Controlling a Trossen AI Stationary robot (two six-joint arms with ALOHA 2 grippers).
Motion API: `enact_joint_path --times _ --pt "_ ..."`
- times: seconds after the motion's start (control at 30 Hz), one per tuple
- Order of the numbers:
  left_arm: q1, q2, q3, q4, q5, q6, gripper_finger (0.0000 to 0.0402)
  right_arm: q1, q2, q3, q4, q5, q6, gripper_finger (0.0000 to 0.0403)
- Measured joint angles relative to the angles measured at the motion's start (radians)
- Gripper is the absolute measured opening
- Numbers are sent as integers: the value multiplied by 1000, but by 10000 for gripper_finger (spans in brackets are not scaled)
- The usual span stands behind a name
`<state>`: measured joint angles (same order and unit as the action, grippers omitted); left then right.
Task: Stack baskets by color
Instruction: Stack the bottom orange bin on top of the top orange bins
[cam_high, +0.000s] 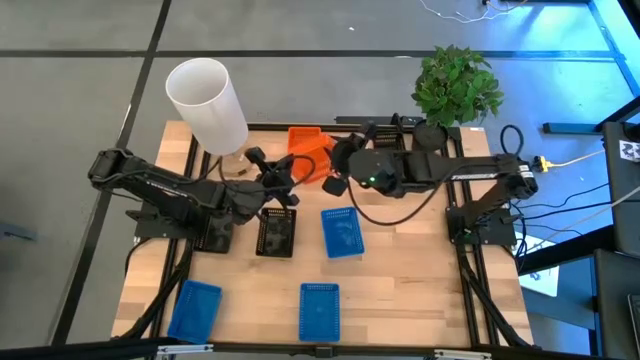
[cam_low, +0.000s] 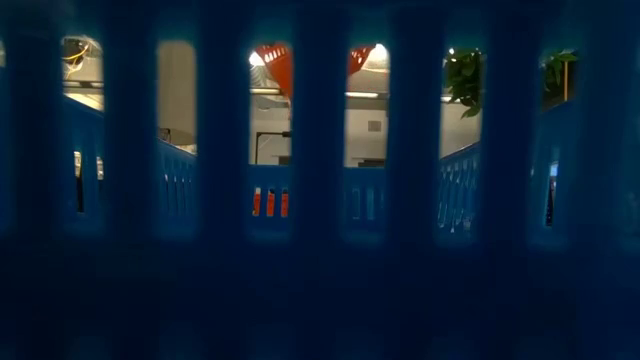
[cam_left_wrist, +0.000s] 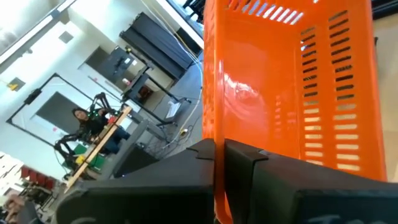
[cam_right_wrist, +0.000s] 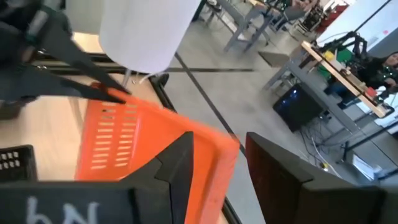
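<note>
High view: both arms meet over the back of the bench (cam_high: 400, 270). An orange basket (cam_high: 308, 150) hangs tilted between them, off the bench surface. The left gripper (cam_high: 285, 178) is at its near-left edge, the right gripper (cam_high: 335, 172) at its right edge. A black basket (cam_high: 276, 233) lies mid-bench, a second black basket (cam_high: 214, 232) sits partly hidden under the left arm, a third at the back behind the right arm. A second orange basket is behind the tilted one. Three blue baskets lie singly: centre (cam_high: 340, 232), front left (cam_high: 195, 308), front middle (cam_high: 320, 311). A white cylinder (cam_high: 207, 106) and a plant (cam_high: 456, 85) stand at the back.

Low view: blocked by a blue basket wall (cam_low: 320, 190) right at the lens; orange shows through the slots.

Left wrist view: left fingers (cam_left_wrist: 239, 165) are clenched on the rim of the orange basket (cam_left_wrist: 292, 87).

Right wrist view: right fingers (cam_right_wrist: 180, 165) stand parted either side of the orange rim (cam_right_wrist: 155, 143), released.

Progress, my judgement: early. No finished stack visible; blues and blacks all apart.

Count: blue three, black three, orange two seen; whether more are nested in them I cannot tell.
</note>
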<state>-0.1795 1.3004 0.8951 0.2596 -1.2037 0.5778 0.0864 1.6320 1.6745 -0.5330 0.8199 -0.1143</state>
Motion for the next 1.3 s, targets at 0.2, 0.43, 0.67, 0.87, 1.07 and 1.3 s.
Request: enact_joint_path --times 0.2,0.43,0.67,0.87,1.07,1.3 --pt "1 0 0 -2 -10 -53 0 25 -37 0 3 9 -7 149" --pt "50 0 0 -6 -9 -306 0 83 -90 0 2 81 -97 149" --pt "181 0 1 -110 122 -662 0 130 -112 0 1 100 -108 149" --pt "328 0 1 -390 308 -1076 0 148 -112 0 -2 116 -159 149" --pt "470 2 1 -529 490 -1343 0 148 -113 0 -2 129 -160 149" --pt "577 23 1 -539 700 -1471 0 148 -112 0 -3 129 -160 149"
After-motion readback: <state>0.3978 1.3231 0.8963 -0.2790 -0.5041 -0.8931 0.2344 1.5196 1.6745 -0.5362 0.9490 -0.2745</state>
